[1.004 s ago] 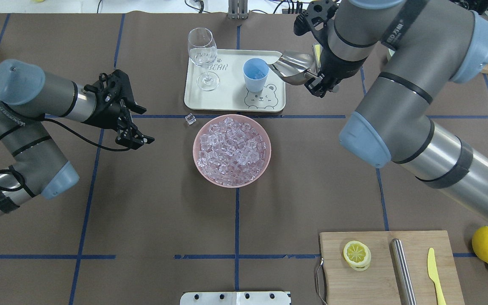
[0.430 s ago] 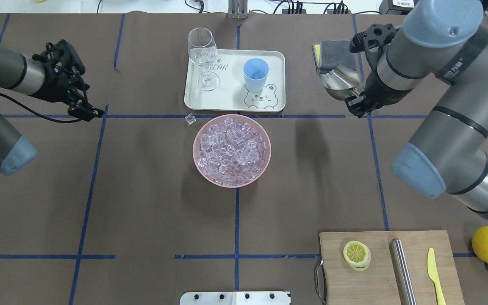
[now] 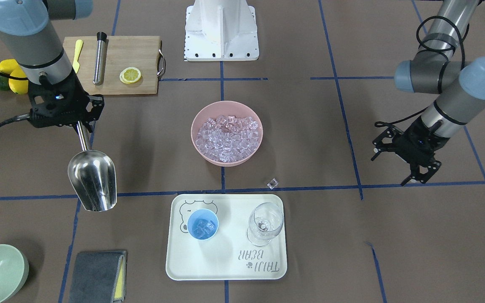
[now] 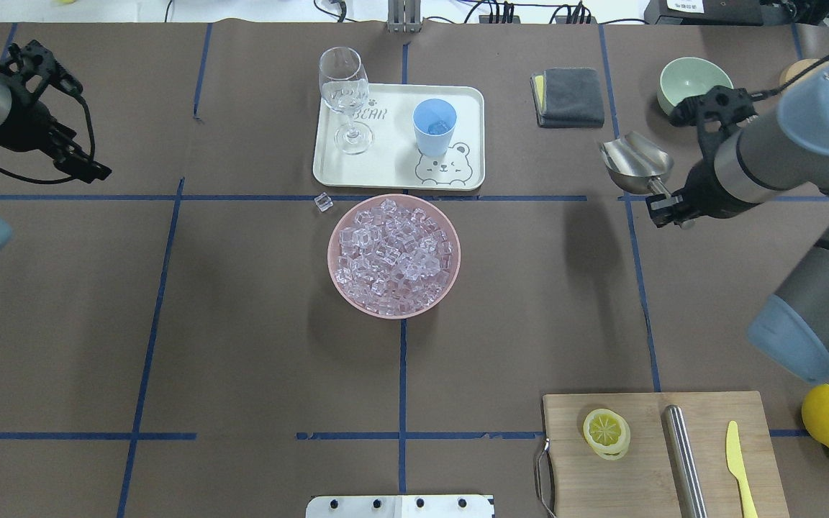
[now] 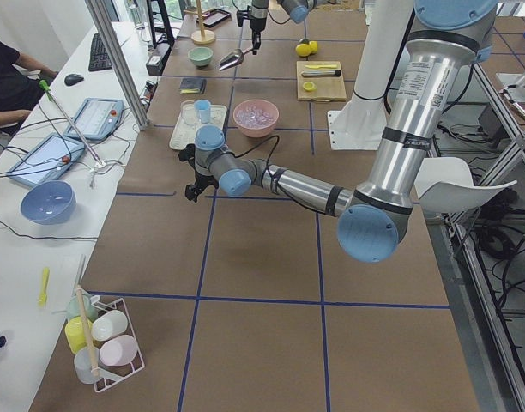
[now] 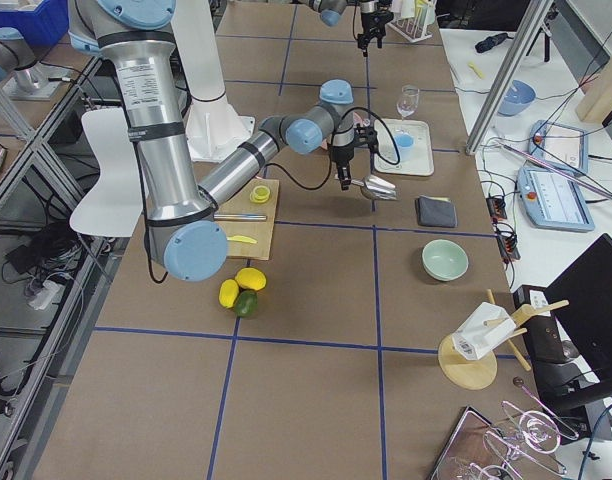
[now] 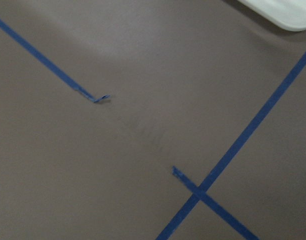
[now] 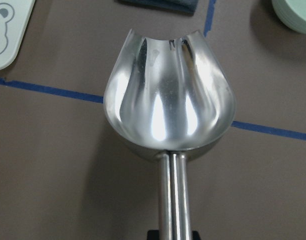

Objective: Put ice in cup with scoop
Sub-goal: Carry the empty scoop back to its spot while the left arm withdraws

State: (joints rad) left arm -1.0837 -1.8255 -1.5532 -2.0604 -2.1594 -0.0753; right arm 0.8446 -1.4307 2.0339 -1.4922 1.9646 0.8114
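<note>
Facing the robot, the right end effector (image 3: 81,123) is clamped on the thin handle of the scoop (image 3: 92,181). The scoop hangs above bare worktop (image 3: 310,235) at the view's left, trough pointing away from the robot, well apart from the cup (image 3: 203,224). The cup stands on the cream tray (image 3: 225,269) beside a wine glass (image 3: 264,223) and has a few cubes in it. Most of the ice (image 3: 227,134) fills the pink bowl (image 3: 227,163) nearer the robot, with one stray cube (image 3: 272,182) between bowl and tray. The left end effector (image 3: 418,176), at the view's right, is empty with its fingers spread. From overhead, the scoop sits right of the tray, near a folded grey cloth (image 4: 569,97) and a green bowl (image 4: 688,79). The right wrist view shows its trough empty. The left wrist view shows only worktop, blue tape (image 7: 233,150) and a tray corner.
</note>
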